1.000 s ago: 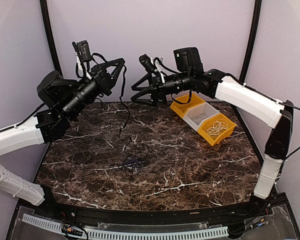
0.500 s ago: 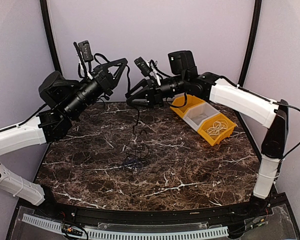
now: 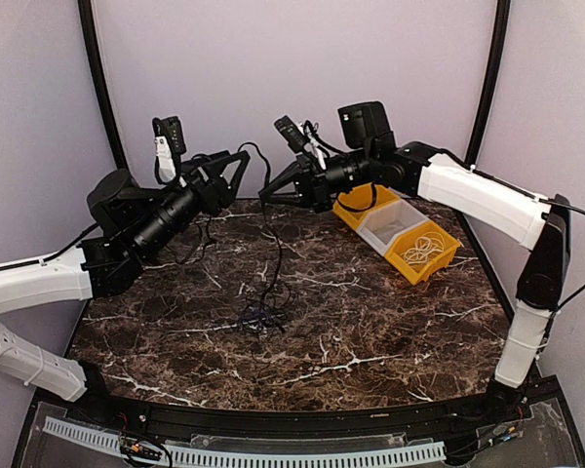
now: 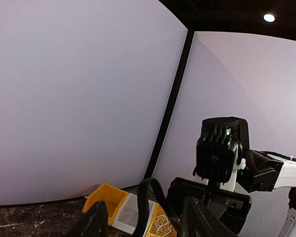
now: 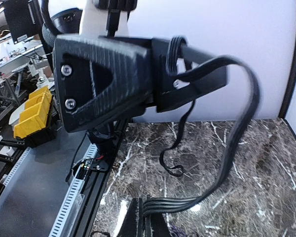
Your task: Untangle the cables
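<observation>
Right gripper (image 3: pixel 266 193): clenched. The right wrist view shows several black strands running side by side into its closed fingers, so it is gripping the cables (image 3: pixel 261 317).

Left gripper (image 3: pixel 239 161): jaws stand apart in the left wrist view. One black strand loops up between them, with no pinch visible; it looks draped rather than held.

Both grippers are raised above the far middle of the table (image 3: pixel 390 331), just beside each other, tips facing.

Cable position: a lifted strand (image 3: pixel 273 244) hangs from the grippers down to a small dark clump on the marble, near the table's middle. The strand's long axis is close to vertical, with slack bends. The clump lies flat and has no clear axis. How many cords are in it is too fine to count from above.

Handling (judgement): light, limp and thin, with a smooth jacket likely to slide through a loose pinch. No risk of breakage, but pulling hard would tighten the knot. Best hold is on a free run of one strand just above the clump, not on the clump itself.
</observation>
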Robot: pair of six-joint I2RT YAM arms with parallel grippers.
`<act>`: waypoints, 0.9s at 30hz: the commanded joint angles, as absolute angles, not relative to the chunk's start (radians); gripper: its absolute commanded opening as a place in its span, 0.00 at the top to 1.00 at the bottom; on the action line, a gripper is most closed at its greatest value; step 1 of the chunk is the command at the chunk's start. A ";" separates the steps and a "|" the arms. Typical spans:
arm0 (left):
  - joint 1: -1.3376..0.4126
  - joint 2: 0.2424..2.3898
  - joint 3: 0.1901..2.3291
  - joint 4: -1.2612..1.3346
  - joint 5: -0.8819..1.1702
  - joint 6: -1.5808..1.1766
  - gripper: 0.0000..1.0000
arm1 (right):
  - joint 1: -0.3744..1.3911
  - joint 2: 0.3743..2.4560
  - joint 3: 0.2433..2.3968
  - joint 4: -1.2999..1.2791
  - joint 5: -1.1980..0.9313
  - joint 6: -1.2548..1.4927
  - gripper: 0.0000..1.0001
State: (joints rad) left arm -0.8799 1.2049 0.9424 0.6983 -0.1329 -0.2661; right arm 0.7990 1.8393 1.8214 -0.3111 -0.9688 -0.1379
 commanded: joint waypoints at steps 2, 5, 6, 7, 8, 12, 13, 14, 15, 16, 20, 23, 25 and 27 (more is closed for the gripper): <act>-0.883 1.138 0.821 0.613 -0.215 -0.295 0.35 | 0.676 1.737 1.786 -0.376 -0.886 -0.203 1.00; -0.883 1.106 0.784 0.556 -0.198 -0.318 0.30 | 0.617 1.729 1.782 -0.437 -0.824 -0.262 1.00; -0.884 1.100 0.773 0.527 -0.190 -0.322 0.30 | 0.598 1.732 1.783 -0.456 -0.797 -0.284 1.00; -0.884 1.090 0.771 0.510 -0.187 -0.323 0.30 | 0.583 1.734 1.785 -0.473 -0.774 -0.303 1.00; -0.883 1.087 0.773 0.469 -0.183 -0.320 0.30 | 0.564 1.739 1.785 -0.483 -0.752 -0.321 1.00; -0.884 1.074 0.792 0.373 -0.162 -0.292 0.29 | 0.488 1.754 1.779 -0.456 -0.665 -0.334 1.00; -0.884 1.075 0.796 0.360 -0.160 -0.289 0.29 | 0.465 1.760 1.783 -0.446 -0.662 -0.329 1.00; -0.884 1.076 0.799 0.342 -0.159 -0.284 0.30 | 0.444 1.767 1.790 -0.433 -0.657 -0.321 1.00; -0.884 1.076 0.800 0.338 -0.158 -0.283 0.30 | 0.419 1.774 1.799 -0.421 -0.653 -0.315 1.00; -0.884 1.079 0.799 0.334 -0.158 -0.283 0.30 | 0.400 1.780 1.811 -0.411 -0.647 -0.311 1.00; -0.884 1.086 0.797 0.342 -0.157 -0.290 0.30 | 0.337 1.809 1.860 -0.377 -0.596 -0.313 1.00; -0.884 1.089 0.799 0.345 -0.148 -0.293 0.31 | 0.286 1.829 1.884 -0.347 -0.589 -0.297 1.00; -0.884 1.089 0.800 0.342 -0.147 -0.292 0.31 | 0.256 1.846 1.898 -0.328 -0.598 -0.273 1.00; -0.883 1.088 0.799 0.340 -0.150 -0.291 0.31 | 0.228 1.864 1.911 -0.314 -0.613 -0.239 1.00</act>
State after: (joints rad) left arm -0.8799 1.0958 0.7795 0.3443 -0.1608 -0.2977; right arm 0.2684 1.8343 1.8599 -0.3988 -0.6094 -0.2932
